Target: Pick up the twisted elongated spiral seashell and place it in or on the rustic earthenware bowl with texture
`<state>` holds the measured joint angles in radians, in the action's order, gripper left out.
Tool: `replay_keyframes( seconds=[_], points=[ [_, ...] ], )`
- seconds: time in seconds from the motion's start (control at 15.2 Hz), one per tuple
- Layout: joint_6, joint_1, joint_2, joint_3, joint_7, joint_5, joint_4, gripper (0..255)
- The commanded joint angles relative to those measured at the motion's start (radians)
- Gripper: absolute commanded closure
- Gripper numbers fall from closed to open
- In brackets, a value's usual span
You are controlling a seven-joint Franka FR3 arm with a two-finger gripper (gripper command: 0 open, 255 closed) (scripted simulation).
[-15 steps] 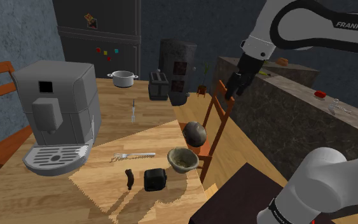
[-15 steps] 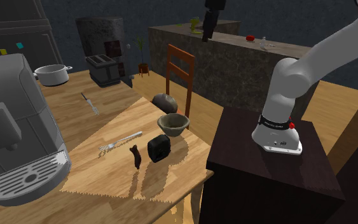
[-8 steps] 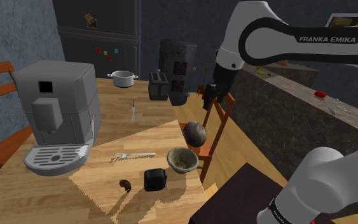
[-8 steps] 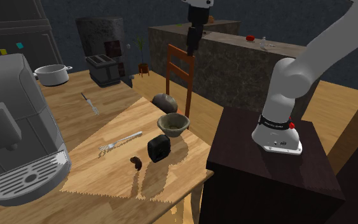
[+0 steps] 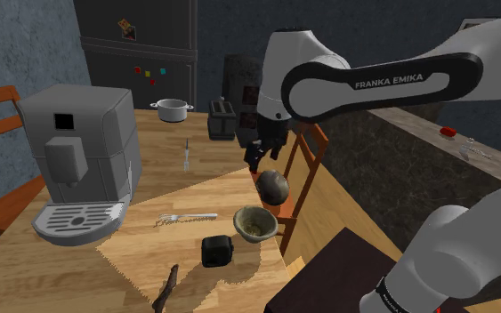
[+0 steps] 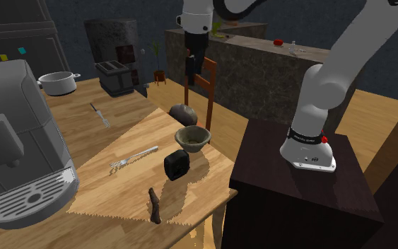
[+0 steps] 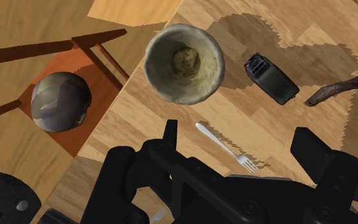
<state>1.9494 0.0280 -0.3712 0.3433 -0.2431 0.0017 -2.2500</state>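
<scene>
The spiral seashell (image 5: 167, 286) is a thin dark brown twisted piece lying near the table's front edge; it also shows as the shell (image 6: 154, 205) and the shell (image 7: 339, 88). The rough beige-brown bowl (image 5: 255, 222) stands upright and holds nothing, near the table's right edge in the shoulder view, also the bowl (image 6: 192, 137) and the bowl (image 7: 184, 62). My gripper (image 5: 257, 160) hangs high above the table behind the bowl, pointing down, far from the shell. In the wrist view the gripper (image 7: 241, 143) is open with nothing between its fingers.
A small black box (image 5: 216, 250) sits between shell and bowl. A fork (image 5: 186, 217) lies beside them. A grey round lump (image 5: 273, 185) rests on the wooden chair (image 5: 306, 169). A big grey coffee machine (image 5: 79, 160), a pot (image 5: 173, 109) and a toaster (image 5: 222, 120) stand further back.
The arm has swung from over the stone counter leftward and down to above the table. The shell has toppled and shifted toward the table's front edge.
</scene>
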Motion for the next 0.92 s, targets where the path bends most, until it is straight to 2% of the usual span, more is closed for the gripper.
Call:
replay_keyframes(
  seconds=[0.0,0.46,0.86],
  points=[
    [0.025,0.001,0.067,0.039,-0.043,-0.028,0.024,0],
    [0.065,0.02,0.348,0.151,-0.22,-0.189,0.166,0],
    [0.039,0.094,0.613,0.181,-0.366,-0.361,0.335,0]
  ],
)
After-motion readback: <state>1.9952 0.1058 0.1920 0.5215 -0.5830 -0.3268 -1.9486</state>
